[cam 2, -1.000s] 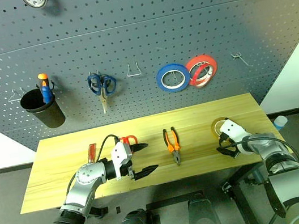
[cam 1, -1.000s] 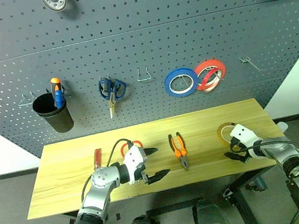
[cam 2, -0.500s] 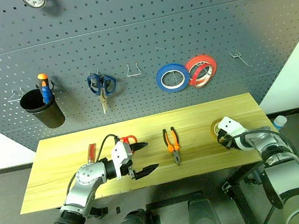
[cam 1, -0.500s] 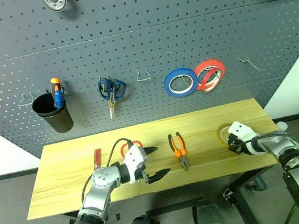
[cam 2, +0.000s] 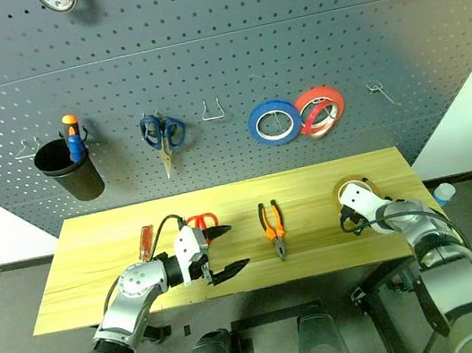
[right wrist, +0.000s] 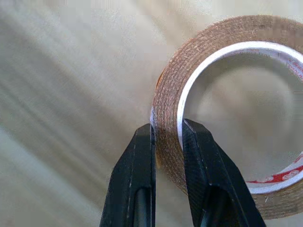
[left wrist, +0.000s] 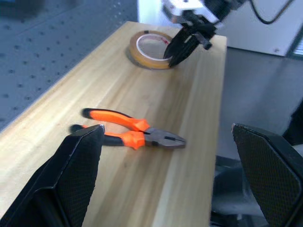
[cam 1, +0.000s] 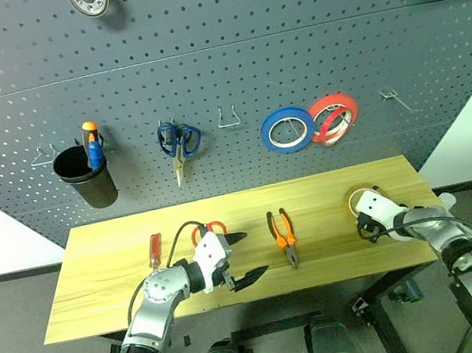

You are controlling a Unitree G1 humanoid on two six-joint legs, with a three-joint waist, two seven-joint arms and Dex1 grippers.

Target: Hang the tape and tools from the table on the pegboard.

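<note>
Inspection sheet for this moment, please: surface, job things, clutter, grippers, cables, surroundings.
Surface: wood table, level.
Job's things: tape at the right end; pliers, red scissors, red screwdriver lying flat.
Clutter: nothing seen.
Grippers: right gripper shut on the tape's wall; left gripper open, holding nothing.
Cables: black cable looping over the left gripper.
Surroundings: pegboard with blue scissors, black cup, blue roll, red roll.
</note>
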